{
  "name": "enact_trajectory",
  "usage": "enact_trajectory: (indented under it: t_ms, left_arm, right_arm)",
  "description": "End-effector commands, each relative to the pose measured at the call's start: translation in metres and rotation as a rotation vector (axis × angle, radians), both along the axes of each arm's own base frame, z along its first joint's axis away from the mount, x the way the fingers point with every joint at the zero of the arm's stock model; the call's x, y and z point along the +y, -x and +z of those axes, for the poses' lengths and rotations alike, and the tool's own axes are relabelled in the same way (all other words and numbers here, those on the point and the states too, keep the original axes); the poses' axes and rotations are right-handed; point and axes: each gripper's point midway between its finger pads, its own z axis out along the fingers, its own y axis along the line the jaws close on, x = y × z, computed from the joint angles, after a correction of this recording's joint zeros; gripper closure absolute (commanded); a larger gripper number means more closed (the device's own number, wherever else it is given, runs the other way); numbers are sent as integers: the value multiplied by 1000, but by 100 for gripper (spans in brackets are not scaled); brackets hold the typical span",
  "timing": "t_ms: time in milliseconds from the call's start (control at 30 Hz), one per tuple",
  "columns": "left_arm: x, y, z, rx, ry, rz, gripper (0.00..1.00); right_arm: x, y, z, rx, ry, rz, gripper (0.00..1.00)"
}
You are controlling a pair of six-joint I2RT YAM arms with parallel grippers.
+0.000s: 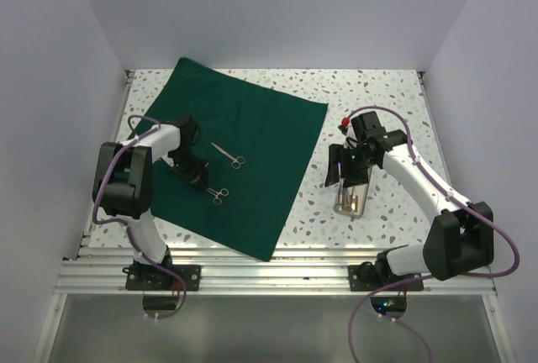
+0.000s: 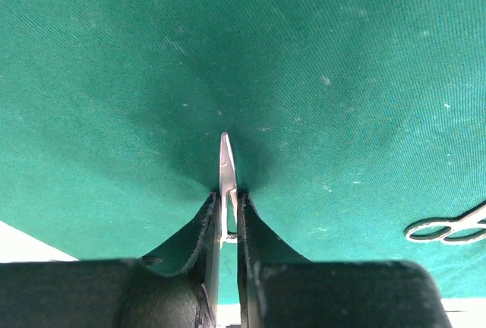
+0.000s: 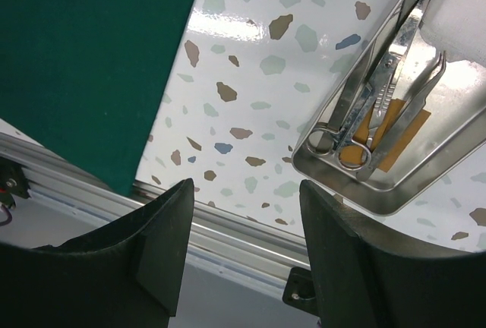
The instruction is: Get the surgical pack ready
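Top view, drape: the dark green drape [image 1: 244,153] is lying flat on the left half of the table [image 1: 378,98], with its near corner reaching the aluminium rail [image 1: 319,275].
Top view, left: the left gripper [image 1: 198,178] is sitting low on the drape at one end of a slim steel instrument [image 1: 217,194]. A ring-handled instrument [image 1: 229,156] is lying just beyond it, apart.
Top view, right: the right gripper [image 1: 338,170] is hanging over the steel tray [image 1: 353,203], which is sitting on bare table right of the drape's edge. Open table is stretching far of it.
Left wrist, hand: the fingers [image 2: 254,244] are pressing nearly together, pinching the slim steel instrument, and the cloth is lying flat beside them. I cannot tell whether it is scissors or forceps.
Left wrist, edges: the other instrument's rings are showing at the right, and the drape's edge at the near left.
Right wrist, hand: the fingers [image 3: 342,260] are standing spread, holding nothing, above the strip between the drape's edge and the tray.
Right wrist, tray: scissors [image 3: 364,115] and forceps [image 3: 429,77] are lying inside it.
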Motion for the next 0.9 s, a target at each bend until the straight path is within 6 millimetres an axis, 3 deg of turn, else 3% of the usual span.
enact_trajectory:
  t_ms: [0,267,400,500,667,867]
  left_arm:
    - [6,-7,14,-48,-33,-22,100]
    - [-24,-26,51,-202,-17,-217,100]
    - [-41,-25,65,-270,19,-316,100]
    - [-53,-25,73,-320,39,-388,100]
    - [-91,-26,94,-431,143,-577,100]
    - [-127,-16,117,-506,226,-743,100]
  right_arm:
    - [7,-8,14,-58,-35,21,38]
    - [18,-12,19,-59,-65,43,38]
    - [33,-15,25,-71,-96,75,37]
    - [58,-17,35,-80,-178,134,34]
    - [133,-11,60,-57,-532,293,25]
    - [190,-6,59,-38,-597,409,25]
